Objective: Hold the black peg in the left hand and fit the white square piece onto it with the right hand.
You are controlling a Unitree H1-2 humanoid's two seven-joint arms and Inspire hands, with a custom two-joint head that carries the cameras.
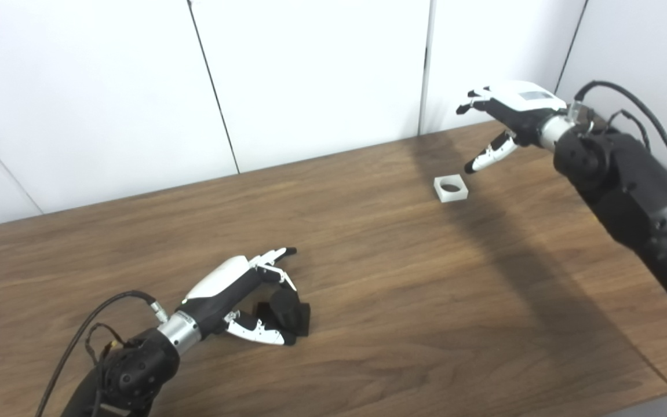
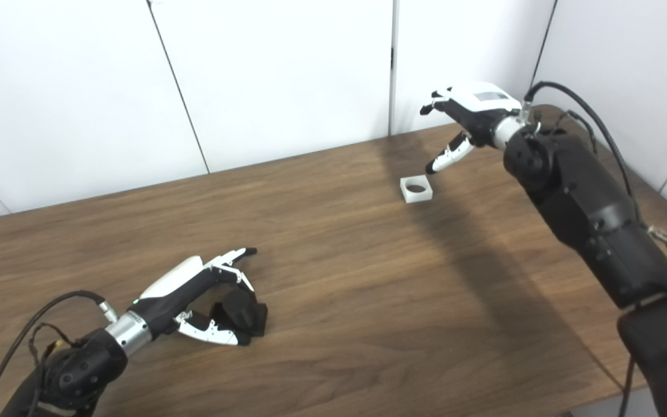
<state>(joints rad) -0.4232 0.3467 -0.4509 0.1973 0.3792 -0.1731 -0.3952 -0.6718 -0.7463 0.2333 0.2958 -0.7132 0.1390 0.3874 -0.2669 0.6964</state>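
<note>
The black peg (image 1: 287,310), a short cylinder on a square base, stands on the wooden table (image 1: 368,278) at the near left. My left hand (image 1: 240,289) is open around it, fingers above and thumb in front; whether they touch it I cannot tell. The white square piece (image 1: 450,188) with a round hole lies flat on the table at the far right; it also shows in the right eye view (image 2: 416,189). My right hand (image 1: 507,116) hovers open above and just right of it, thumb pointing down toward it, not touching.
White wall panels (image 1: 310,75) stand behind the table's far edge. The table's right and near edges show at the lower right (image 1: 646,394). Black cables loop from both forearms (image 1: 646,110).
</note>
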